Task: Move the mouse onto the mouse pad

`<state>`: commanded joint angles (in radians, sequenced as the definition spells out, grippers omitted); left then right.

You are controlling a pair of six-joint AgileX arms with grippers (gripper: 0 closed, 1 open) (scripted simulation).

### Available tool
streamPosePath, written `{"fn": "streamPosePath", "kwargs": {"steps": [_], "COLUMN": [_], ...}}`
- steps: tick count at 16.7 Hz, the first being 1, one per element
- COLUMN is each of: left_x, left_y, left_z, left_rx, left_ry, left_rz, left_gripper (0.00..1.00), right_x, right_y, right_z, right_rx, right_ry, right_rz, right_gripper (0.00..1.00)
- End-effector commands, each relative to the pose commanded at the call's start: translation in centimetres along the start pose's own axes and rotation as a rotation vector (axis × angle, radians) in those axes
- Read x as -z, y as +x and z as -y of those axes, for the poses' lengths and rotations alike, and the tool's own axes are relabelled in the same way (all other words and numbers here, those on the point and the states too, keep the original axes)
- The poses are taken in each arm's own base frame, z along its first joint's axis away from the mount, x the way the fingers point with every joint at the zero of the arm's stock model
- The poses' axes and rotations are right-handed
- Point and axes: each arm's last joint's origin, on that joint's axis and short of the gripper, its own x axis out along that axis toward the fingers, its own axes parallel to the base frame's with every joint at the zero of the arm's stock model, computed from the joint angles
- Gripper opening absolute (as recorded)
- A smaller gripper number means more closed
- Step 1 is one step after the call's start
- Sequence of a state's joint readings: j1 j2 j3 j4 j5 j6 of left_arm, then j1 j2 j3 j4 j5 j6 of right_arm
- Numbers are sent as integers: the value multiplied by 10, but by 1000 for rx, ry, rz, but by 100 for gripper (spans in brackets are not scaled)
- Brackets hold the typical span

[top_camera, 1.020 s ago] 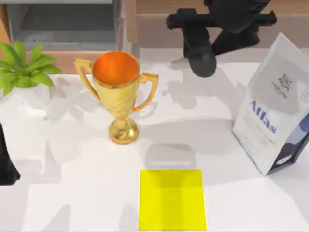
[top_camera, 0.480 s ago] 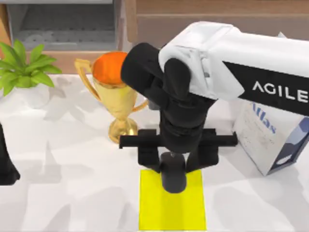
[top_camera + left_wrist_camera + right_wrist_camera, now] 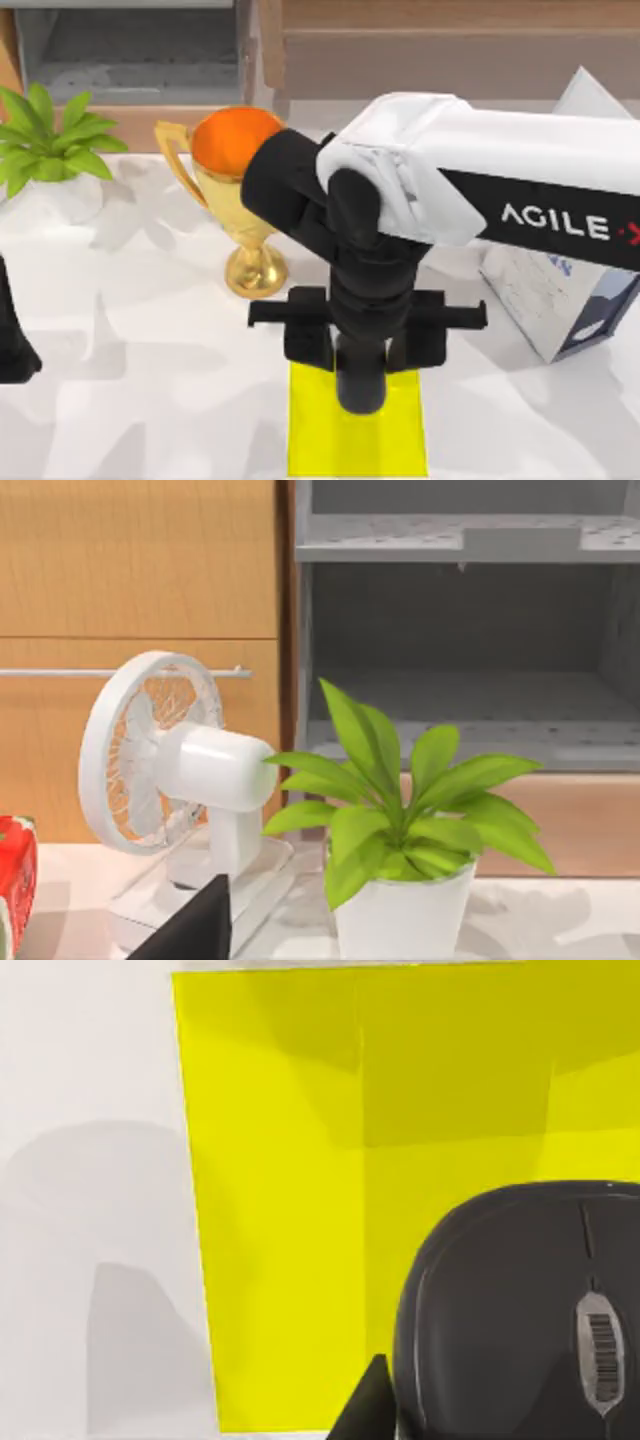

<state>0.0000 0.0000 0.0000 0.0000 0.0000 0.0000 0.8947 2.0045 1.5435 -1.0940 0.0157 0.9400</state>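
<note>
The black mouse hangs over the back half of the bright-yellow mouse pad near the table's front edge. My right gripper points down above the pad and is shut on the mouse. In the right wrist view the mouse shows its grey scroll wheel, with one dark fingertip against its side and the mouse pad spread beneath. Whether the mouse touches the pad I cannot tell. My left gripper is parked at the table's left edge.
A gold trophy stands just behind and left of the pad. A white "Atlas" bag stands at the right, partly behind my right arm. A potted plant sits at the back left, with a white fan beside it.
My right arm has swung from the back of the table forward over the yellow pad, carrying the mouse. In the last half second it shifted slightly toward the front edge.
</note>
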Motion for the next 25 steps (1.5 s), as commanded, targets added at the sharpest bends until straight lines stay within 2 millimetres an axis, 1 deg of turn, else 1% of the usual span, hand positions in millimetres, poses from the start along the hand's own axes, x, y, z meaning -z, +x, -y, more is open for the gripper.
{"fn": "streamPosePath", "kwargs": {"steps": [2,4,21,25], "left_x": [0,0,0,0], "left_y": [0,0,0,0], "left_z": [0,0,0,0], "left_rx": [0,0,0,0], "left_ry": [0,0,0,0], "left_rz": [0,0,0,0], "left_gripper": [100,100,100,100], "right_x": [-1,-2,1,1], "right_y": [-1,2,44,45], "right_z": [1,1,0,0], "right_rx": [-4,-5,-2,0], "right_ry": [5,6,0,0], "right_rz": [0,2,1,0], "right_gripper": [0,0,0,0]}}
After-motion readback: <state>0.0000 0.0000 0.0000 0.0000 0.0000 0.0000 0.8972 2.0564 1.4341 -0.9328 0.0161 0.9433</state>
